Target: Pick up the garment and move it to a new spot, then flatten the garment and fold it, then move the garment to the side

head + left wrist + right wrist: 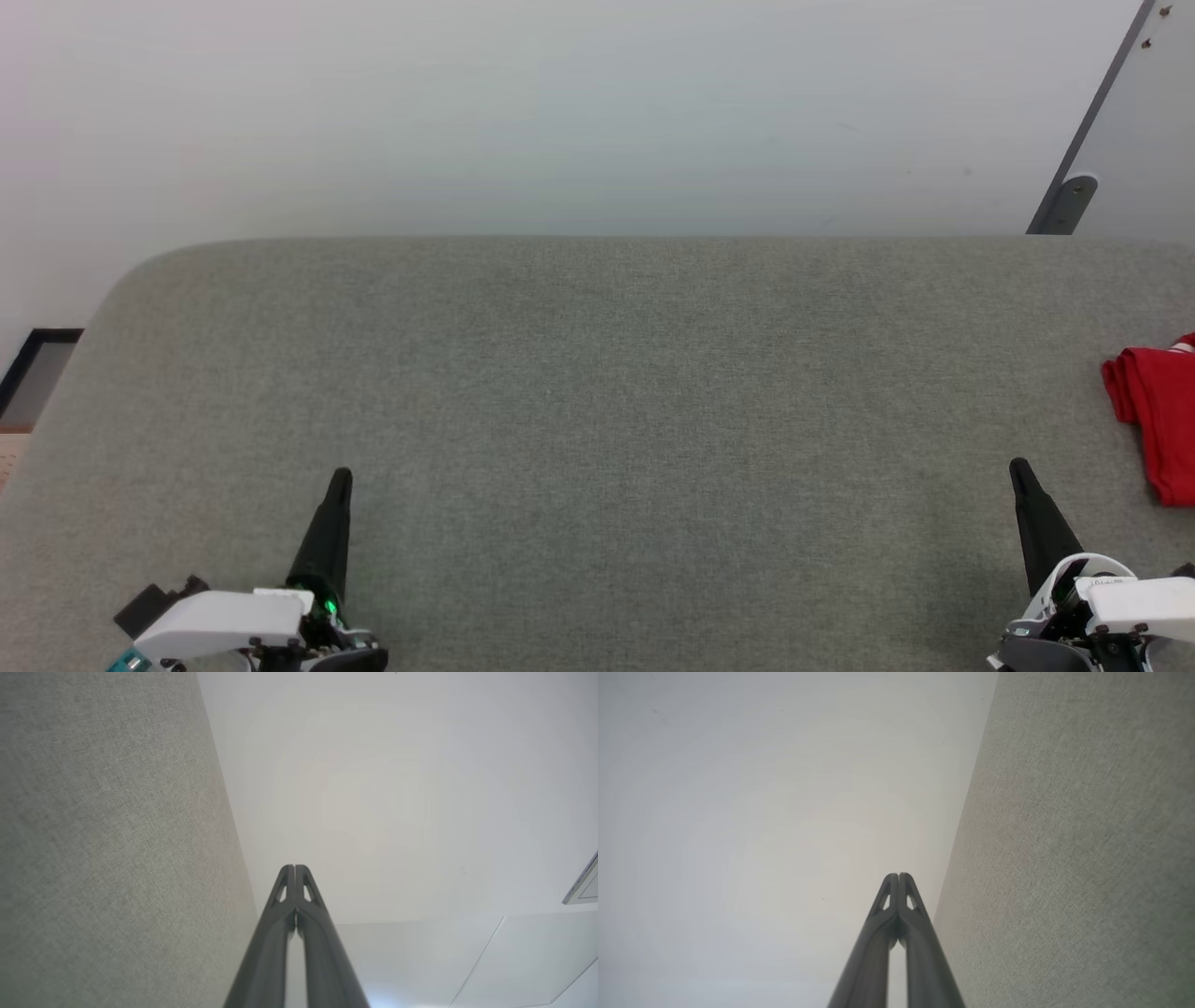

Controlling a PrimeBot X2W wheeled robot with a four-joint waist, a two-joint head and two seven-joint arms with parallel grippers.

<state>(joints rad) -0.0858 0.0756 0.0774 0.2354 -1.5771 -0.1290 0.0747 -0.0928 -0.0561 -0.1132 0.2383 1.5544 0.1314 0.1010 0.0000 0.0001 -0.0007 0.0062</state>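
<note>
Red garment (1156, 411) folded at far right of grey fabric desk (597, 392), cut off by frame edge; left hand (342, 476) and right hand (1019, 465) pinched closed, empty, near front edge.

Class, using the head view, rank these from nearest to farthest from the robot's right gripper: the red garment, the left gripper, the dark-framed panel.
1. Red garment, just right of the right gripper.
2. Left gripper, across the grey table to the left.
3. Dark-framed panel, beyond the table's left end.
</note>
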